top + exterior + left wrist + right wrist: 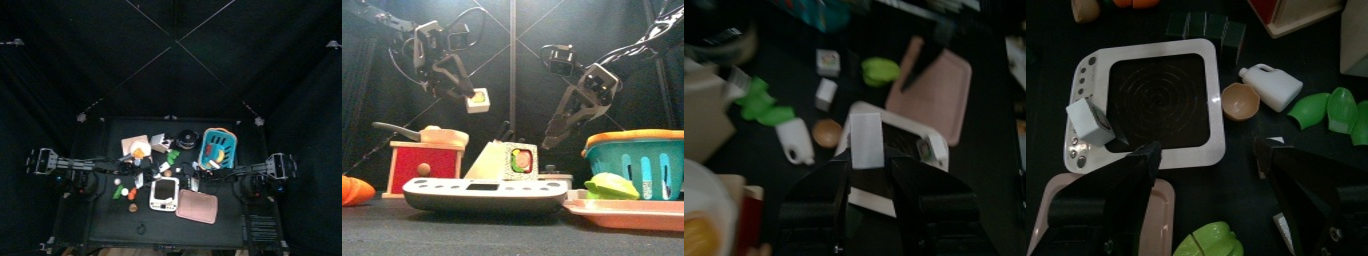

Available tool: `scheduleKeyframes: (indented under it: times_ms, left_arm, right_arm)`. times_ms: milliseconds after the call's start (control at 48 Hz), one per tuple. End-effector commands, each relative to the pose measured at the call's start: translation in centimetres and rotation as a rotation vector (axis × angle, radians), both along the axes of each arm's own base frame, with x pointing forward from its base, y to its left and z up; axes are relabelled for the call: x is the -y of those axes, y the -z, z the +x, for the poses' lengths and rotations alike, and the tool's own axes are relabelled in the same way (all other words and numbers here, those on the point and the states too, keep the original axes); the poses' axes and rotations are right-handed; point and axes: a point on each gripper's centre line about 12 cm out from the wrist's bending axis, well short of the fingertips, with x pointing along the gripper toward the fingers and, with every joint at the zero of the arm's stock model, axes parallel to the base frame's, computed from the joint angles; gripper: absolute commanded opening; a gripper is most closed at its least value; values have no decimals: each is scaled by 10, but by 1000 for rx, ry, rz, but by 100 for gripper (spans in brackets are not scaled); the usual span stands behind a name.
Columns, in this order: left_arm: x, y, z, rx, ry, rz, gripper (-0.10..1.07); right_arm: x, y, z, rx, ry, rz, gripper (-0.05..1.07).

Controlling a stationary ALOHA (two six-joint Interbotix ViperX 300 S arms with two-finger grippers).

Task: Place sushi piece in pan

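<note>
The left gripper (867, 190) is clamped on the sushi piece (477, 99), a small white block, and holds it in the air above the table, near the stove. The stove is a white square tray with a dark ribbed middle (1157, 100). The right gripper (1207, 165) hangs over the table with its jaws apart and empty, near a teal basket (639, 160).

The sushi piece (477, 98) is a small white block, held up in the air. The pan (1153, 101) is round and white with a handle, standing on the red box.
</note>
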Motion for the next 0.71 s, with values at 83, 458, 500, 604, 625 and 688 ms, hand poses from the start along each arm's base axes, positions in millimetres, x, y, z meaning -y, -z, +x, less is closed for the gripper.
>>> scheduleKeyframes:
  times_ms: [83, 458, 500, 604, 625, 688]
  left_arm:
    - [-43, -25, -31, 165, -181, 54, 62]
    - [-81, 9, -59, 74, -349, 23, 63]
    - [-83, 12, -59, 63, -357, 18, 63]
    - [-84, 18, -56, 38, -357, 11, 65]
    - [-85, 18, -56, 38, -357, 11, 66]
    - [-86, 21, -54, 26, -359, 7, 70]
  right_arm:
    - [1, -9, 3, 30, 1, -3, 103]
    - [1, -6, 7, 20, -8, -14, 103]
    - [1, -5, 7, 17, -10, -16, 103]
    - [2, -2, 8, 9, -11, -17, 103]
    - [2, -2, 8, 8, -11, -17, 103]
    - [2, -2, 9, 8, -11, -17, 103]
